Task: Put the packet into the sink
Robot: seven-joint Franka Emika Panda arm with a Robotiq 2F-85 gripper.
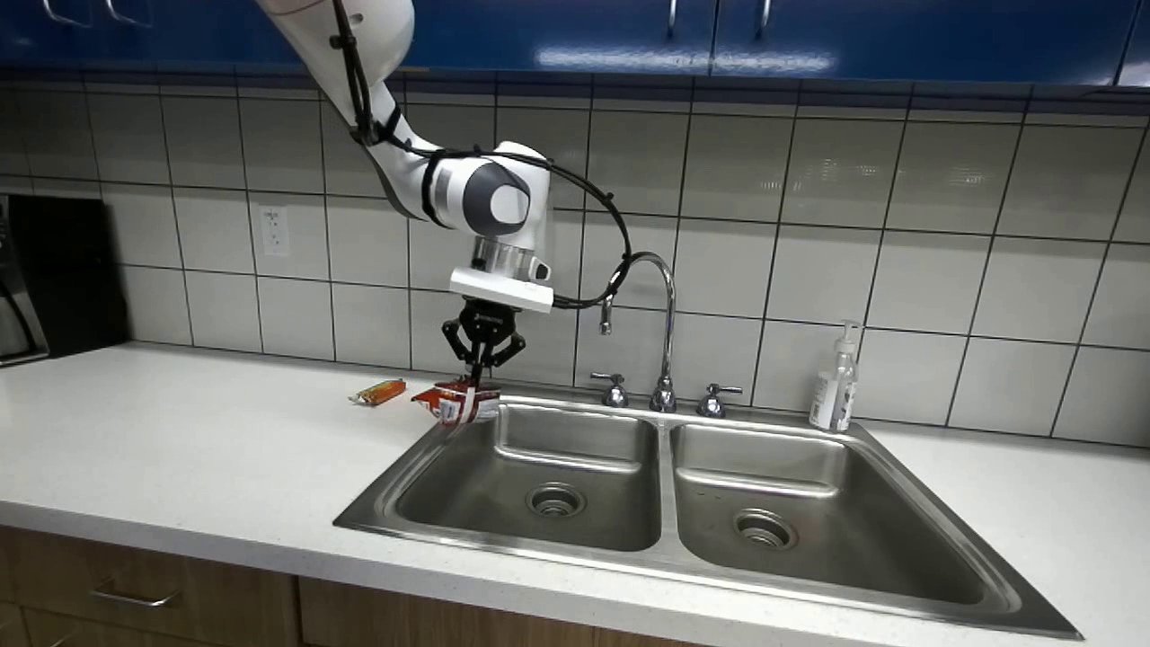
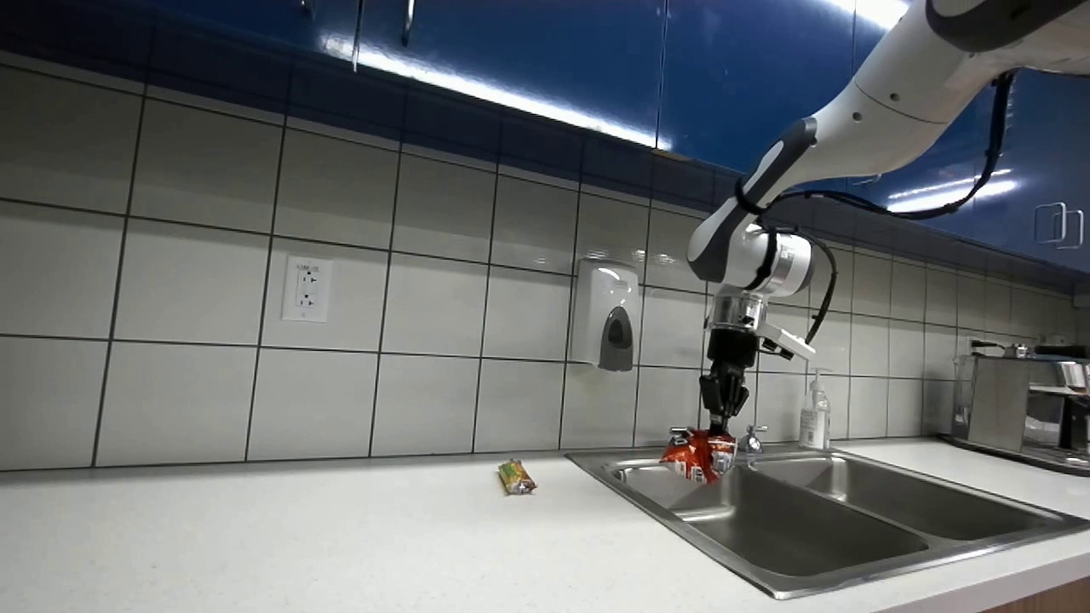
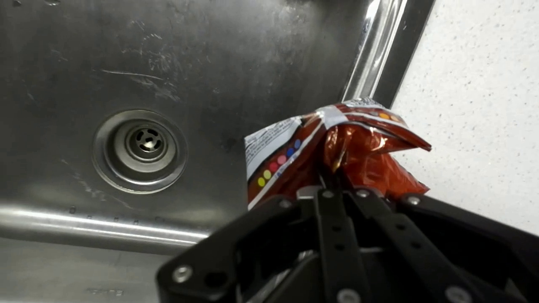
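The packet [image 1: 443, 400] is a crinkled red-and-white wrapper; it also shows in an exterior view [image 2: 688, 460] and in the wrist view [image 3: 290, 164]. My gripper [image 1: 473, 376] points down, and its fingers are shut on the packet, which bulges out on both sides of the fingertips in the wrist view [image 3: 334, 181]. The steel double-basin sink [image 1: 667, 503] shows in both exterior views [image 2: 681, 529]. The packet is at the sink's back corner, by the rim. In the wrist view it overlaps the sink edge, partly over the basin and partly over the counter.
An orange-brown oblong item [image 1: 379, 392] lies on the counter [image 1: 225, 431] beside the sink. A chrome gooseneck faucet [image 1: 668, 332] with two handles stands behind the basins. A pump bottle [image 1: 835, 386] stands at the sink's back edge. Blue cabinets [image 1: 557, 31] hang above.
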